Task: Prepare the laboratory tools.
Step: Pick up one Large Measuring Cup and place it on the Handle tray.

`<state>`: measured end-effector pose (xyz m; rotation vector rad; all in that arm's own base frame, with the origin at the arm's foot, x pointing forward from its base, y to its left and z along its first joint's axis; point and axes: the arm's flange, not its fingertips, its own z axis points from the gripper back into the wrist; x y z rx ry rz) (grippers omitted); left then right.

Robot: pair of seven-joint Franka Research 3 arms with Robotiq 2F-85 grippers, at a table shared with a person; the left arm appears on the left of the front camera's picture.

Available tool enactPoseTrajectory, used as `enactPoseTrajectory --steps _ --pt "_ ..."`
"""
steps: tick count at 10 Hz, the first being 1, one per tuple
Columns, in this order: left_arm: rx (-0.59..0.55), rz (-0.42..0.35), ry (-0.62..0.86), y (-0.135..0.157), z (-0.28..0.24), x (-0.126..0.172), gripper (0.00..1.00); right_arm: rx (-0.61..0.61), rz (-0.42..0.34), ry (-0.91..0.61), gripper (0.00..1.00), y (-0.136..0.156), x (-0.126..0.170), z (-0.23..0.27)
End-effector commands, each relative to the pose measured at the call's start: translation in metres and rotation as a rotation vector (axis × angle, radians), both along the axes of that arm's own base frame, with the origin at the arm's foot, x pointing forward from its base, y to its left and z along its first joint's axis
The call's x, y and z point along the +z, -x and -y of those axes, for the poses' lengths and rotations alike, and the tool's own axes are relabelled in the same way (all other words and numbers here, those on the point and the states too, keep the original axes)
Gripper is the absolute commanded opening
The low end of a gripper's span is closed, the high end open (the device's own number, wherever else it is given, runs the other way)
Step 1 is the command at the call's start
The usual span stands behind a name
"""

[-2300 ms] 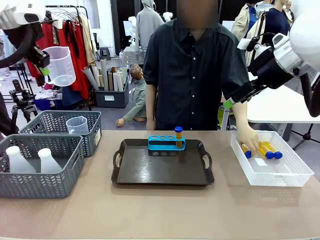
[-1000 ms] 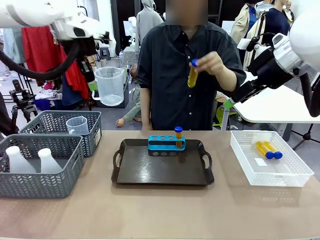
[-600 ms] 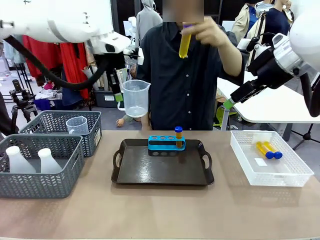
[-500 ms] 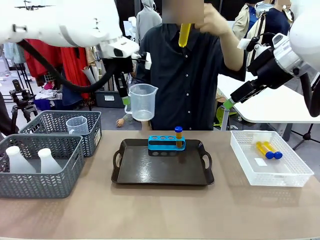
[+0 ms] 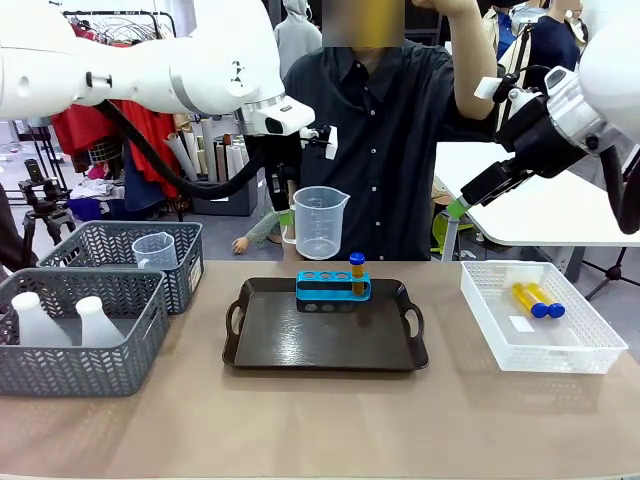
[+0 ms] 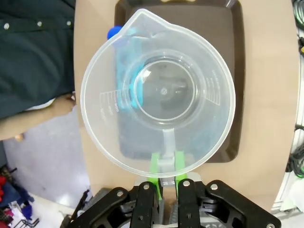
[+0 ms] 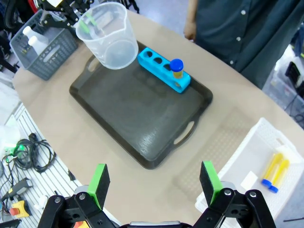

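Above your tray (image 5: 325, 365), the left gripper (image 6: 165, 166), clamped on the beaker (image 5: 320, 222) handle, has swung in; set-down looks next. The right gripper (image 7: 154, 181) gapes apart.

The left hand (image 5: 286, 215) has swung the measuring beaker (image 5: 320, 222) from far left to above the tray (image 5: 325, 350)'s rear; the person's hand (image 5: 447, 5) rose.

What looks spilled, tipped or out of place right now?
Nothing stands out. The left gripper holds the beaker upright by its handle above the tray; one tube stands straight in the rack, nothing spilled.
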<state>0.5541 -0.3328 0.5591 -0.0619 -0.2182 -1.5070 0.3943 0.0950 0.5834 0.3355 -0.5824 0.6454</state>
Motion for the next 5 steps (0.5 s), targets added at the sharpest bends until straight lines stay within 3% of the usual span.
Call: enactPoseTrajectory --steps 1,5 --pt "0.011 0.005 -0.01 0.0014 -0.0039 0.0016 0.0 0.003 -0.002 -0.009 1.0 0.0 0.0004 0.0004" --pt "-0.024 -0.016 0.016 0.0014 -0.006 -0.0035 0.0 0.003 -0.002 -0.009 1.0 0.0 0.0004 0.0004"
